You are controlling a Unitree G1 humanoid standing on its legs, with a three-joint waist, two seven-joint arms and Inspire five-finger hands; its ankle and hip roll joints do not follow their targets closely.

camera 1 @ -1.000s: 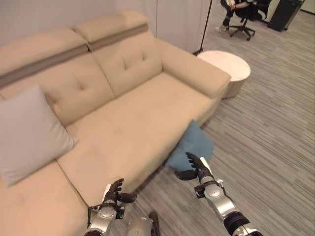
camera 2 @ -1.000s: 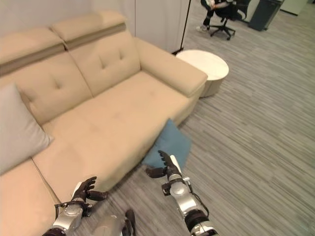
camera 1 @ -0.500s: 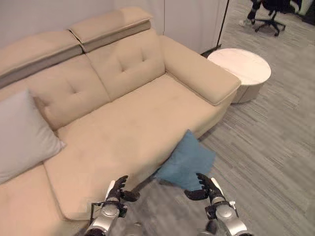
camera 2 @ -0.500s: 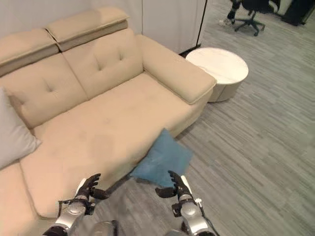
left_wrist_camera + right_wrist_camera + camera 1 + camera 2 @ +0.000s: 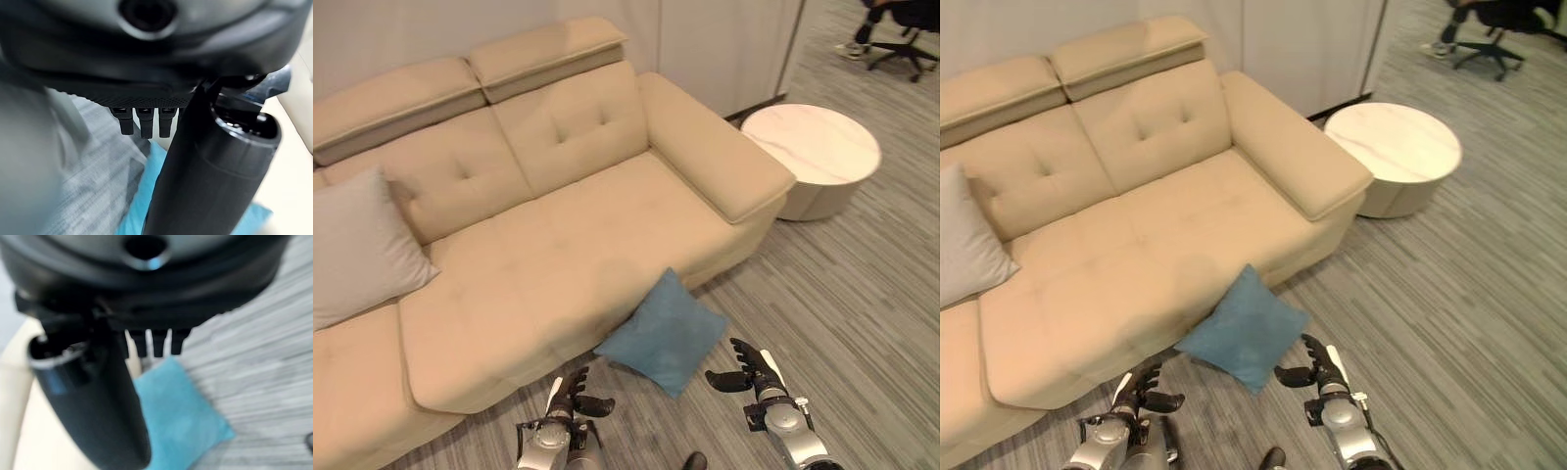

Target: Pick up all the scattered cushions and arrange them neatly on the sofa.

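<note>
Two cushions: one blue cushion [image 5: 663, 333] on the floor against the sofa [image 5: 558, 245], one grey cushion [image 5: 357, 250] at nine o'clock. Left hand [image 5: 570, 399] and right hand [image 5: 756, 370] flank the blue one, fingers relaxed, empty.

The sofa [image 5: 558, 225] is a warm beige all over, with button tufts in the backrest and a slightly darker tan band under the headrests. A pale grey cushion [image 5: 357, 250] sits on it, plain, no pattern. The blue cushion [image 5: 663, 331] is a solid teal-blue. The floor [image 5: 862, 294] is grey with fine streaky stripes. The round table [image 5: 813, 157] has a creamy white top with faint marble veining.
</note>
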